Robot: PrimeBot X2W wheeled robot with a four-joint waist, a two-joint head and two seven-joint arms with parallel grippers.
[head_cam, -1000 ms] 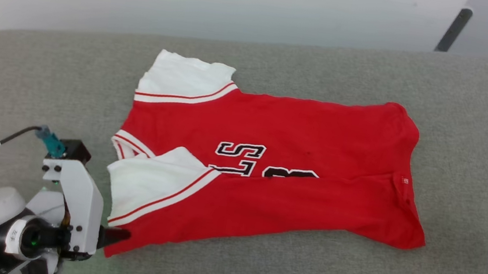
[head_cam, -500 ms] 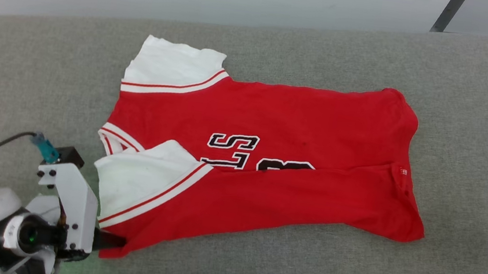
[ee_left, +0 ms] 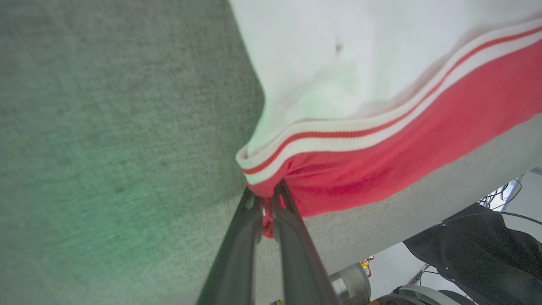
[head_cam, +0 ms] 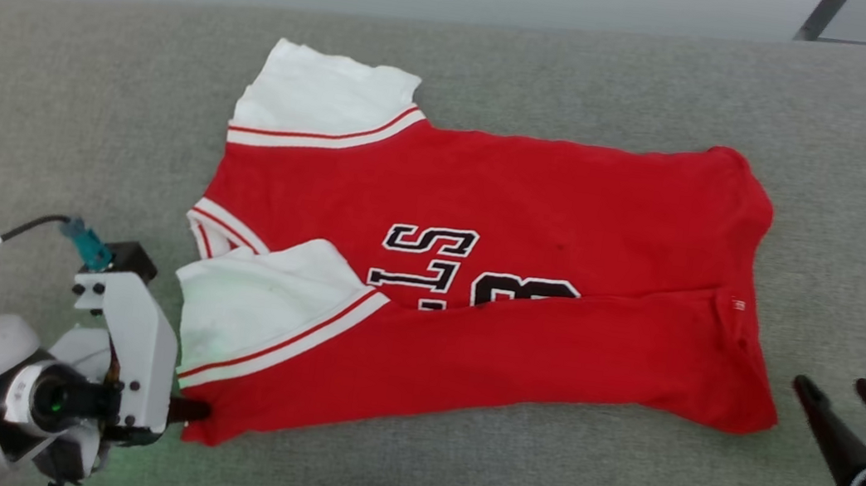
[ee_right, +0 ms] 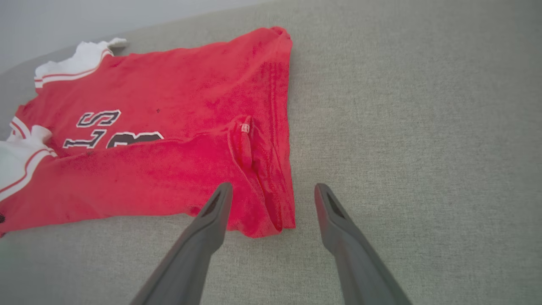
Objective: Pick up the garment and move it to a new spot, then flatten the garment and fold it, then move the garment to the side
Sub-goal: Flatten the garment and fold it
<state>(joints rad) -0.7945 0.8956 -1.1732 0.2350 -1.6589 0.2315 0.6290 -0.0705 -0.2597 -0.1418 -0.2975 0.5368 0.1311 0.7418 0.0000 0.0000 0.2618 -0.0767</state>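
Observation:
The garment (head_cam: 485, 225) is a red shirt with white sleeves, striped trim and dark lettering. It lies on the grey padded surface (head_cam: 83, 105) with its near long edge folded over the middle. My left gripper (head_cam: 197, 413) is shut on the shirt's near left corner, just below the white sleeve. In the left wrist view the two fingers (ee_left: 266, 197) pinch a bit of red fabric (ee_left: 381, 161). My right gripper (head_cam: 831, 384) stands open just right of the near right corner. In the right wrist view its fingers (ee_right: 273, 186) straddle that corner of the shirt (ee_right: 178, 110), a little above it.
A dark slanted pole (head_cam: 819, 14) stands beyond the surface's far right. In the left wrist view, dark cloth and cables (ee_left: 478, 250) show past the surface's near edge. Bare grey padding lies on all sides of the shirt.
My left gripper has shut on the shirt's near left corner. The head view has shifted, and my right gripper now shows both fingers at the lower right, close to the shirt's corner.

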